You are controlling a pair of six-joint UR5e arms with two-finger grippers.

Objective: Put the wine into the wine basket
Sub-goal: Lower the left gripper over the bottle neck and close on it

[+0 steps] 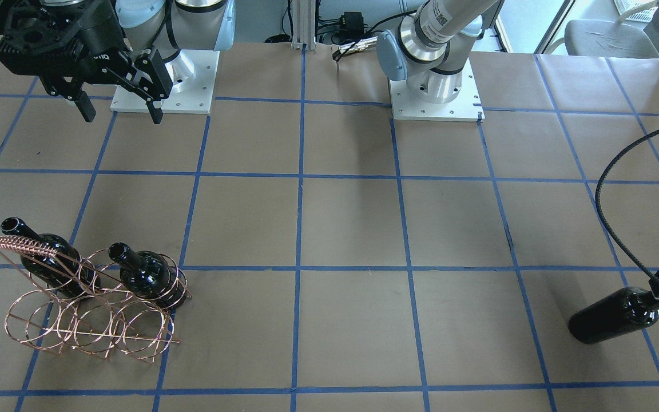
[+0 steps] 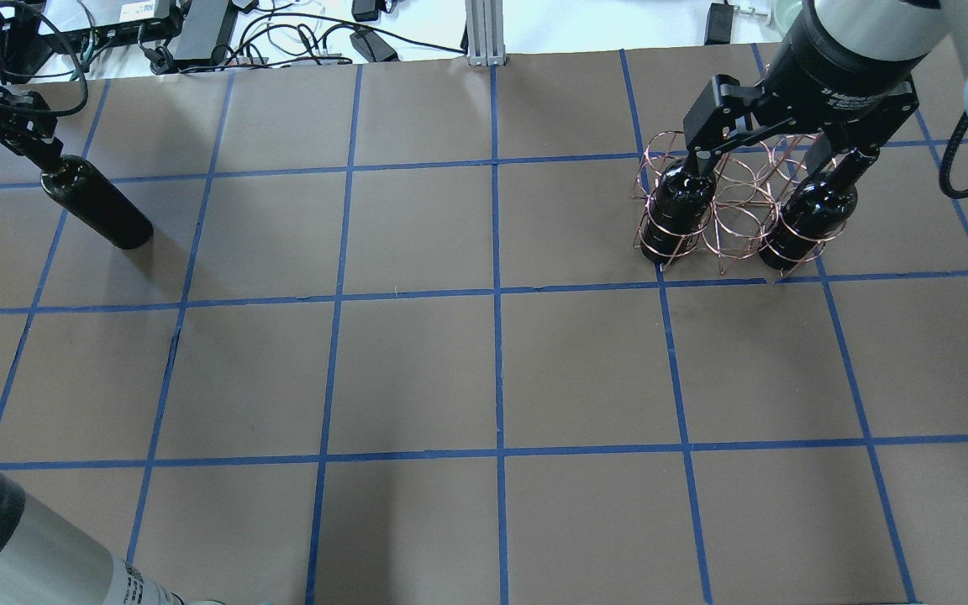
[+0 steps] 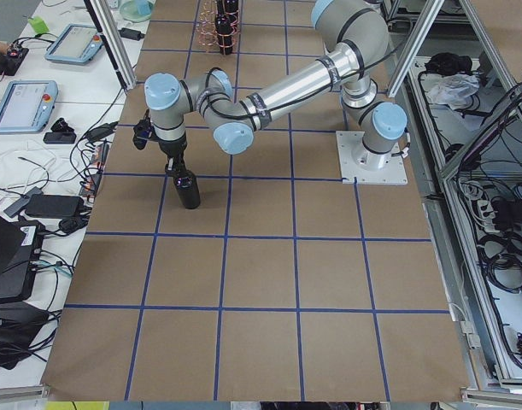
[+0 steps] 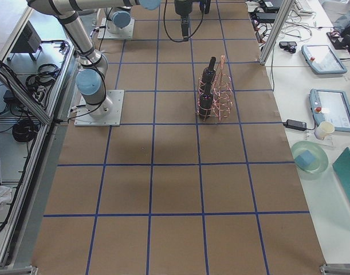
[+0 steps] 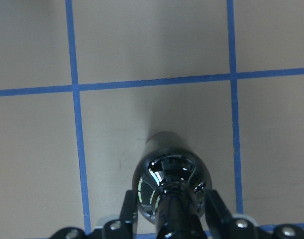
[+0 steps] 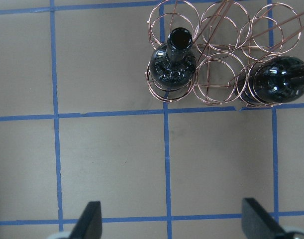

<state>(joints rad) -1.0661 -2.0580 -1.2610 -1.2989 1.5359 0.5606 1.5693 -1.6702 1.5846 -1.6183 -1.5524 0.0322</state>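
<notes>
The copper wire wine basket (image 2: 736,202) stands at the far right of the table and holds two upright black wine bottles (image 2: 681,202) (image 2: 816,214), one at each end. The ring between them is empty. My right gripper (image 2: 778,160) hangs open and empty high above the basket. In the right wrist view the basket (image 6: 221,64) lies ahead of the open fingertips (image 6: 92,219). My left gripper (image 2: 30,151) is closing on the neck of a third wine bottle (image 2: 97,206), upright at the table's far left. The left wrist view shows its shoulder (image 5: 171,174) between the fingers (image 5: 128,209).
The brown table has a blue tape grid (image 2: 497,294). The arm bases (image 1: 163,80) (image 1: 435,91) sit at the robot's edge. A black cable (image 1: 610,189) loops above the left gripper. Desks with tablets (image 3: 26,102) and cables lie beyond the far edge.
</notes>
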